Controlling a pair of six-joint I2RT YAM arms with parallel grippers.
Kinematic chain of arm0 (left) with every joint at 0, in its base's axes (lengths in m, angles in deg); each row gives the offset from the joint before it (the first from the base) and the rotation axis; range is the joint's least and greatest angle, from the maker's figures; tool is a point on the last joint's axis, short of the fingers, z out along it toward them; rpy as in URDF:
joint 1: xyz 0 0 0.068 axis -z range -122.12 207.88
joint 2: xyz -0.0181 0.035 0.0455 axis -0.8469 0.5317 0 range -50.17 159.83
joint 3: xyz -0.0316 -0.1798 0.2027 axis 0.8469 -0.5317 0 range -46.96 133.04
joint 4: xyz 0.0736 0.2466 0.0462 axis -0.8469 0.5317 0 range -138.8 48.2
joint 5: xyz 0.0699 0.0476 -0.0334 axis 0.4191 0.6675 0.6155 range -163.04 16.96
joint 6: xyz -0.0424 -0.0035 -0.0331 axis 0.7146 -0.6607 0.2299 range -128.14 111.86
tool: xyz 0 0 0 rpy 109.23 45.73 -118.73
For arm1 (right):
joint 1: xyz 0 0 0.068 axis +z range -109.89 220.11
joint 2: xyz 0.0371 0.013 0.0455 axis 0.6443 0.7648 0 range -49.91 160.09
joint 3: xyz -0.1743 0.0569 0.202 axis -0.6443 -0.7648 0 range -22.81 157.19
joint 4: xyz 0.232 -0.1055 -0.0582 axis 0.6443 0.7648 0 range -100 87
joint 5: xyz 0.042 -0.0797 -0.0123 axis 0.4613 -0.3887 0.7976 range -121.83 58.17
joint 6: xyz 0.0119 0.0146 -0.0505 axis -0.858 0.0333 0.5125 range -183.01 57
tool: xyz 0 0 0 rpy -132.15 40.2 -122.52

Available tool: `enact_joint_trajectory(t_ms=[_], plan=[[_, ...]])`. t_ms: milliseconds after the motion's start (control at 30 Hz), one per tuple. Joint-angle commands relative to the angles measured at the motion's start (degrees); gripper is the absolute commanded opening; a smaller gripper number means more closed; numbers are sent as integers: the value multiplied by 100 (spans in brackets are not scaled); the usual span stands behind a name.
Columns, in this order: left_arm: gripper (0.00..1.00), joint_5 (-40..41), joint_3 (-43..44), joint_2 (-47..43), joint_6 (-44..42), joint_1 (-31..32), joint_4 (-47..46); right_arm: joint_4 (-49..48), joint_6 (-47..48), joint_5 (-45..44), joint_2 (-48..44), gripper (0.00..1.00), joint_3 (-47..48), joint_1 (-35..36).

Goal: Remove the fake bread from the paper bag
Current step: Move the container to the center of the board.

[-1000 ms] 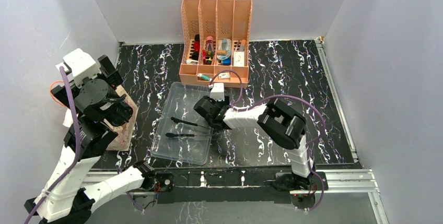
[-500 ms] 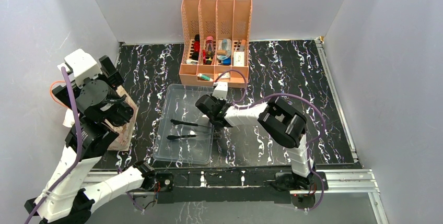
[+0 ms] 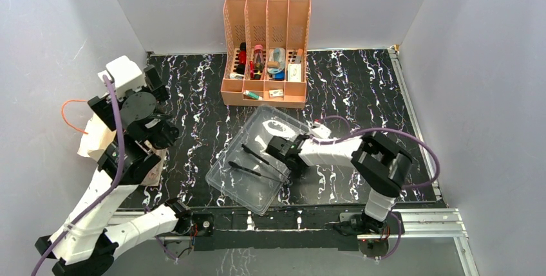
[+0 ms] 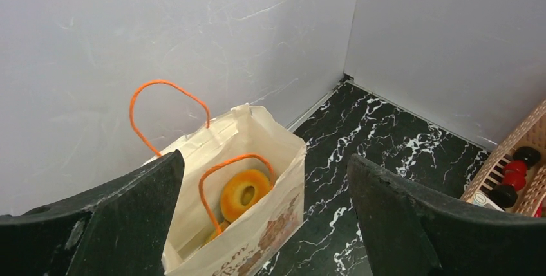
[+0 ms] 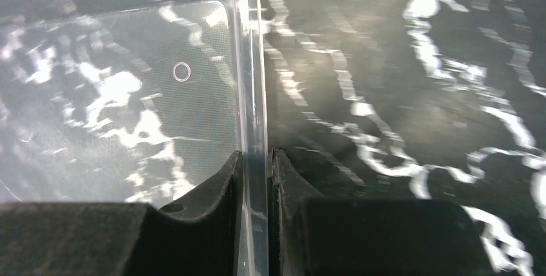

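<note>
Fake bread (image 4: 243,193), golden-brown and ring-shaped, sits inside the cream paper bag (image 4: 273,228) facing the wide-spread left tool (image 4: 264,157), while the right tool (image 5: 255,160) pinches the clear plastic tray (image 5: 252,89) by its rim, probably to reposition it.

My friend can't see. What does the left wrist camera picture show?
A cream paper bag with orange cord handles stands open beside a grey wall, a golden-brown toy bread ring inside. The left gripper hovers above, its black jaws spread wide.
</note>
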Motion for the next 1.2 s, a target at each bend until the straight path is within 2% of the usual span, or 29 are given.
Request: enact_joint_trajectory(t_ms=[0,233,400,533,767,1167], plan=[[98,-254,177,275,533,-19,334,1970,-2203,472,-415,0,-692,-87],[98,-563,124,497,586,-21,124,2182,-3073,843,-1019,0,-1068,-86],[98,-776,85,567,682,-17,128,3038,-3810,734,-1062,0,-887,-107],[98,-882,-105,550,406,-18,-235,3228,-4217,638,-1362,0,-1041,-218],[98,-1088,-261,509,337,-17,-327,3301,-4246,295,-1531,0,-1069,-836],[98,-1226,-322,420,582,-19,25,2881,-3489,-193,-1467,0,-1043,-2290]])
